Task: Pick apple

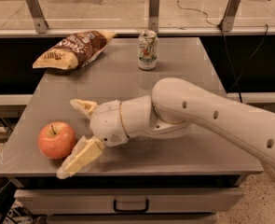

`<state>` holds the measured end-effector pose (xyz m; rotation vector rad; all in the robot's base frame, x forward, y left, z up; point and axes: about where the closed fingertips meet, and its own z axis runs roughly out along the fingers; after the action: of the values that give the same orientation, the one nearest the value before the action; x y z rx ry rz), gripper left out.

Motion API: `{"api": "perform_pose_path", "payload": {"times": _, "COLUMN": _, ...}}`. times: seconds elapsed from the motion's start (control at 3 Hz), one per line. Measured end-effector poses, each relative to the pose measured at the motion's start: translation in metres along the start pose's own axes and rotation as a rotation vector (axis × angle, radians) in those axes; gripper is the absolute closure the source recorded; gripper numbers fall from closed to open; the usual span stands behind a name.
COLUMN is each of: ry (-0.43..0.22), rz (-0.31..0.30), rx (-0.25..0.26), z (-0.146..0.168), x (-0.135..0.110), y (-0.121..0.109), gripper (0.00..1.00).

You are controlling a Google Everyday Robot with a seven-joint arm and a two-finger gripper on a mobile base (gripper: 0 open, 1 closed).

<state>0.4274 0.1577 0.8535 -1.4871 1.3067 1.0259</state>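
The apple point(56, 140) is round, red-orange with a short dark stem, and sits on the grey table point(183, 78) near its front left corner. My gripper point(72, 136) reaches in from the right on a white arm, just right of the apple. It is open: one cream finger point(83, 106) lies behind the apple's right side, the other finger point(79, 157) lies in front of it, close to or touching the apple. The apple rests on the table, between the fingertips' reach but not enclosed.
A brown chip bag point(74, 49) lies at the table's back left. A soda can point(147, 50) stands upright at the back centre. A rail with metal posts point(37, 13) runs behind the table. A drawer handle point(131, 204) shows below the front edge.
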Motion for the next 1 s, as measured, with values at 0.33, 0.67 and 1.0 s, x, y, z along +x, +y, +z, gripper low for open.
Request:
{"api": "perform_pose_path", "payload": {"times": 0.33, "ry": -0.005, "rz": 0.006, "rx": -0.019, "z": 0.0099, "x": 0.0059, "y": 0.0035, "gripper": 0.16}}
{"api": "perform_pose_path", "payload": {"times": 0.67, "ry": -0.004, "rz": 0.003, "rx": -0.021, "z": 0.011, "x": 0.0043, "y": 0.0046, "gripper": 0.4}}
{"api": "perform_pose_path", "payload": {"times": 1.0, "ry": -0.004, "rz": 0.0, "rx": -0.024, "z": 0.0123, "x": 0.0031, "y": 0.0058, "gripper": 0.64}}
